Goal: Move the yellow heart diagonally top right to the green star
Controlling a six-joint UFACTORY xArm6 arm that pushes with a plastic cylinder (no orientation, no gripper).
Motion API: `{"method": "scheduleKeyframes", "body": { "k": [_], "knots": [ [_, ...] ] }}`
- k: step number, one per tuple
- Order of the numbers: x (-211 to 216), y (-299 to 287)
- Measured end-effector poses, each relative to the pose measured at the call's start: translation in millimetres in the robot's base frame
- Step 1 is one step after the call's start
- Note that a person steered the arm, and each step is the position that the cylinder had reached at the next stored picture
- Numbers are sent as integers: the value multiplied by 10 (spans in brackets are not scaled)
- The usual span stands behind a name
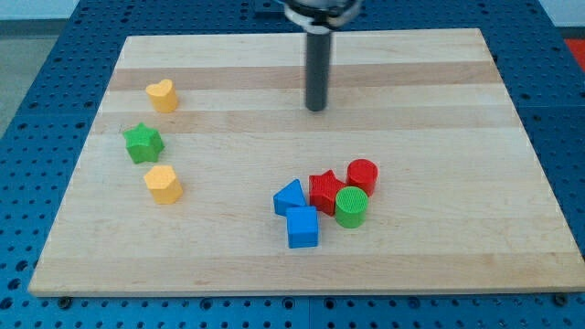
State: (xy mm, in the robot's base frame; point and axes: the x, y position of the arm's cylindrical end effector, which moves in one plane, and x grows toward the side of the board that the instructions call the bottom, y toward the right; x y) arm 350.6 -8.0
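A pale wooden board (439, 247) holds small plastic blocks. The yellow heart block (163, 94) sits near the board's top-left corner, already just up and right of the green star block (143, 143); a yellow hexagon block (164, 183) lies below the star. My tip (316, 108), a bare dark rod with no fingers, holds nothing and stands well apart, near the top edge's middle. Risk, as I judge it: an off-centre push spins the heart away or bumps the star.

yellow hexagon (164, 184), blue triangle (289, 197), blue cube (303, 227), red star (324, 191), red cylinder (362, 175), green cylinder (351, 206)
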Motion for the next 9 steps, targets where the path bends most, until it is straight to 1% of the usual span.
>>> {"method": "scheduleKeyframes", "body": {
  "k": [3,4,5,7,9],
  "knots": [
    [-580,-1419],
    [-731,-1802],
    [-759,-2046],
    [-601,-2169],
    [-58,-2172]
  ]
}}
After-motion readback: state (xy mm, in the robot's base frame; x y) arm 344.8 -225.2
